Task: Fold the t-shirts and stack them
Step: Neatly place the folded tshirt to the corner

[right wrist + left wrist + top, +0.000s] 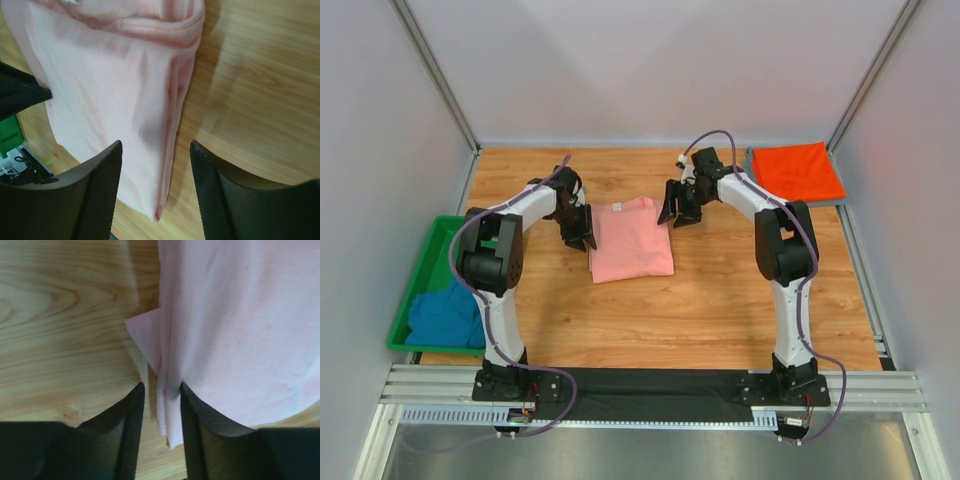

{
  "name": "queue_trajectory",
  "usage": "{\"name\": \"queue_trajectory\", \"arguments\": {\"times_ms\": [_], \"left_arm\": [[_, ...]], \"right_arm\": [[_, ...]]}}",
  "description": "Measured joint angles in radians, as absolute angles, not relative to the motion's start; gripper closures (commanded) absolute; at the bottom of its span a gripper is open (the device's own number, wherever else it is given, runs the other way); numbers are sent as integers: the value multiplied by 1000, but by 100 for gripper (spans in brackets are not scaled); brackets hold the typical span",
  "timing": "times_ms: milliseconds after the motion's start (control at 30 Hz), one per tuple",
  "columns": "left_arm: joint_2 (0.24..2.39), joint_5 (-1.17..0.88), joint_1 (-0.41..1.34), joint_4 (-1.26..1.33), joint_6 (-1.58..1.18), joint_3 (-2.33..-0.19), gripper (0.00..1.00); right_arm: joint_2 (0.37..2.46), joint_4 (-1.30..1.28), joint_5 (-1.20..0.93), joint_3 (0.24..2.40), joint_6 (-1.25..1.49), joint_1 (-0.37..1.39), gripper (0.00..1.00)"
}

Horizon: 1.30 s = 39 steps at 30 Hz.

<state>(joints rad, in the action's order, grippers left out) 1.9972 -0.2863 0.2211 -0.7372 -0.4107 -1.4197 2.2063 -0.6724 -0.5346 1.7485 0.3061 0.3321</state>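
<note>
Salmon-pink t-shirt lies folded; left gripper and right gripper, jaws parted, straddle its side edges: close both to grip the cloth.

You have a light wooden tabletop boxed in by plain pale-grey walls, aluminium posts in the far corners, softly and evenly lit.

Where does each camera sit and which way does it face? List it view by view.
Top external: above, behind the bases, looking down at the table; both arms show.
Left wrist: looks down at the pink t-shirt, edge between left fingers.
Right wrist: looks down at its opposite edge; right fingers apart.
Shared: the pink t-shirt.
</note>
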Motion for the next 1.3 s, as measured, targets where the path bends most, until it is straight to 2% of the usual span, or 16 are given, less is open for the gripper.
{"name": "queue_trajectory", "arguments": {"times_ms": [67, 167, 233, 533, 833, 933, 967, 1067, 1300], "left_arm": [[2017, -287, 221, -736, -411, -1415, 66], [2022, -299, 220, -735, -414, -1415, 79], [2023, -303, 220, -734, -414, -1415, 81], [2032, -314, 220, -743, -417, -1427, 82], [2033, -317, 220, -744, -422, -1428, 82], [2033, -320, 220, -744, -429, -1428, 82], [2033, -321, 219, -744, -432, -1428, 82], [2033, -324, 218, -743, -442, -1428, 80], [2052, -288, 218, -849, -455, -1578, 69]], "right_arm": [[2235, -641, -545, 1747, 310, 332, 44], [2263, -575, -567, 1730, 319, 336, 46], [2268, -545, -593, 1710, 334, 337, 46], [2253, -388, -676, 1618, 373, 360, 48], [2215, -324, -682, 1531, 397, 382, 55], [2214, -316, -677, 1524, 410, 383, 64], [2214, -316, -669, 1523, 413, 385, 77], [2214, -335, -618, 1524, 416, 395, 100], [2218, -573, -456, 1663, 355, 400, 100]]}}
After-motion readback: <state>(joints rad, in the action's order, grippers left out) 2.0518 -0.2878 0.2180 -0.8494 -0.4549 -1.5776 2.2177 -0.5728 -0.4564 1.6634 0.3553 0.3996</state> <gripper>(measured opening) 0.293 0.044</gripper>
